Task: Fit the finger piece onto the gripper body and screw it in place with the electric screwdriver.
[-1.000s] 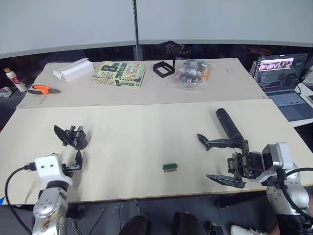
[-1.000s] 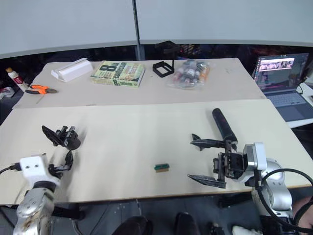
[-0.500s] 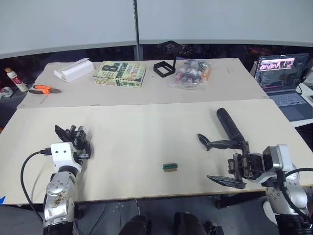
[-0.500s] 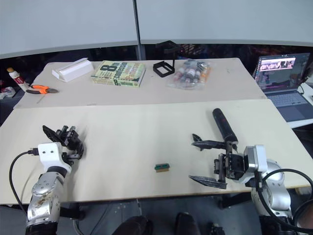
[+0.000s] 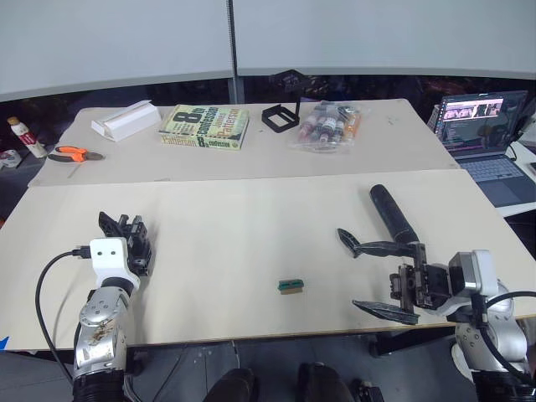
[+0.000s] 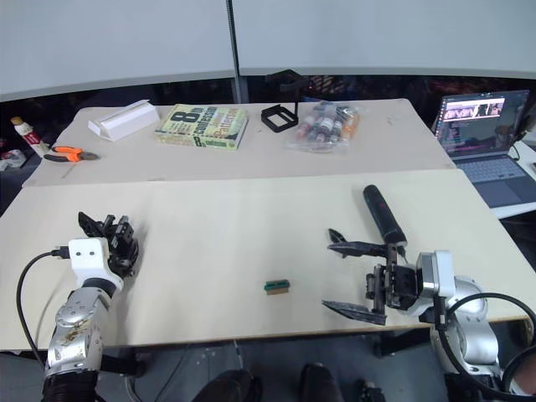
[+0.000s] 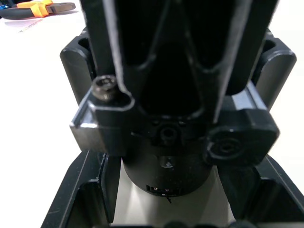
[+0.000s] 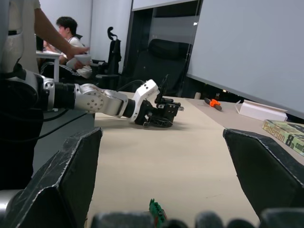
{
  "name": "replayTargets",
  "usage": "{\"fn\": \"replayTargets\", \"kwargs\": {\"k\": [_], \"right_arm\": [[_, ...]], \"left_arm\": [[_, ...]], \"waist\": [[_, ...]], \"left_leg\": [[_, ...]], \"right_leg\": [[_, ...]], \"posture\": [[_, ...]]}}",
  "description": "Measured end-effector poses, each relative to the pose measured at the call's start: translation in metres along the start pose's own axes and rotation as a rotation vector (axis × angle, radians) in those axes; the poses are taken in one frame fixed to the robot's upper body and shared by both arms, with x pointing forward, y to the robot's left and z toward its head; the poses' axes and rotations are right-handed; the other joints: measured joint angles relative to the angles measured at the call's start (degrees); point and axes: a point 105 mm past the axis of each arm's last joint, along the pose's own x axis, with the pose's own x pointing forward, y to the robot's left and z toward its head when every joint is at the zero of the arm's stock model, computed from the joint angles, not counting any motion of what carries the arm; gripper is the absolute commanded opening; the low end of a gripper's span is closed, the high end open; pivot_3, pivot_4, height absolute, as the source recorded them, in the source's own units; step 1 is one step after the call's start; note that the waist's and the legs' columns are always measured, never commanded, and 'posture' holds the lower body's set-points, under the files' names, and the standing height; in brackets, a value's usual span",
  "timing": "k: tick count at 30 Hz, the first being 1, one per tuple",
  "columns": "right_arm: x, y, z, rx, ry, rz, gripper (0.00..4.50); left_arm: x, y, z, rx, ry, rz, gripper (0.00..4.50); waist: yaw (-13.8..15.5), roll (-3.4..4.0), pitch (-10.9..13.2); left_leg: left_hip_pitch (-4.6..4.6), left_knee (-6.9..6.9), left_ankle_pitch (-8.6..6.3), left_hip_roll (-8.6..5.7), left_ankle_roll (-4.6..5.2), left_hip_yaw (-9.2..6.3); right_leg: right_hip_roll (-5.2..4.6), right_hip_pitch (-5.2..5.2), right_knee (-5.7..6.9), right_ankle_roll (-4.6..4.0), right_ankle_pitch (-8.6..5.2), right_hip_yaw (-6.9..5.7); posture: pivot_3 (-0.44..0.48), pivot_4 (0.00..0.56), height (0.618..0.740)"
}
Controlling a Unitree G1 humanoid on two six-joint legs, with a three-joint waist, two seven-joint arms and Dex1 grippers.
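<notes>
The left claw [image 5: 134, 251] straddles the gripper body [image 7: 173, 128] at the counter's [image 5: 251, 226] left edge; whether it grips yet, I cannot tell. The right claw [image 5: 373, 276] waits spread wide, the electric screwdriver [image 5: 392, 214] just beyond it, presumably its next pickup.

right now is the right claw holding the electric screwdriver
No, the right claw is spread open over bare table, and the electric screwdriver lies apart beyond it.
</notes>
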Motion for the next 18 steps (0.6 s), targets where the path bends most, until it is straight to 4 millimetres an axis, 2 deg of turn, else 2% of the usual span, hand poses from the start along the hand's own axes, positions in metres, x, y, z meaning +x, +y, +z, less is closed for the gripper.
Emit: {"fn": "replayTargets", "kwargs": {"k": [2, 5, 11, 14, 18], "right_arm": [[0.0, 0.002, 0.0, 0.003, 0.002, -0.004, 4.5], [-0.002, 0.001, 0.0, 0.002, 0.013, -0.013, 4.5], [-0.015, 0.004, 0.002, 0.001, 0.079, -0.025, 4.5], [-0.02, 0.006, 0.002, 0.007, 0.097, -0.04, 4.5], [-0.027, 0.009, 0.002, 0.015, 0.118, -0.08, 4.5]], "left_arm": [[-0.002, -0.007, 0.002, -0.023, -0.029, -0.076, 2.33], [-0.005, -0.032, 0.01, -0.051, -0.091, -0.294, 2.33], [-0.005, -0.075, 0.049, 0.036, -0.19, -0.747, 2.33], [0.003, -0.111, 0.061, 0.102, -0.203, -0.992, 2.33], [0.009, -0.16, 0.054, 0.177, -0.158, -1.258, 2.33]], "waist": [[0.1, -0.01, 0.0], [0.1, -0.06, 0.0], [-0.1, -0.07, 0.0], [0.1, -0.06, 0.0], [-0.2, -0.07, 0.0]], "left_leg": [[-0.05, 0.0, 0.0, -0.01, 0.0, 0.0], [-0.12, 0.01, 0.01, -0.09, 0.03, 0.0], [-0.12, 0.02, 0.01, -0.08, 0.03, -0.01], [-0.11, 0.02, 0.04, -0.14, 0.07, -0.01], [-0.14, 0.02, 0.03, -0.2, 0.11, 0.0]], "right_leg": [[-0.02, -0.02, -0.03, 0.0, 0.0, -0.02], [-0.1, -0.07, -0.05, 0.01, 0.01, -0.04], [-0.08, -0.09, -0.04, 0.01, 0.0, -0.07], [-0.11, -0.03, -0.05, 0.02, 0.01, -0.1], [-0.14, -0.07, -0.1, 0.05, 0.03, -0.08]], "posture": [[0.0, 0.15, 0.74], [0.0, 0.15, 0.74], [0.0, 0.15, 0.74], [0.0, 0.15, 0.74], [0.0, 0.15, 0.74]]}}
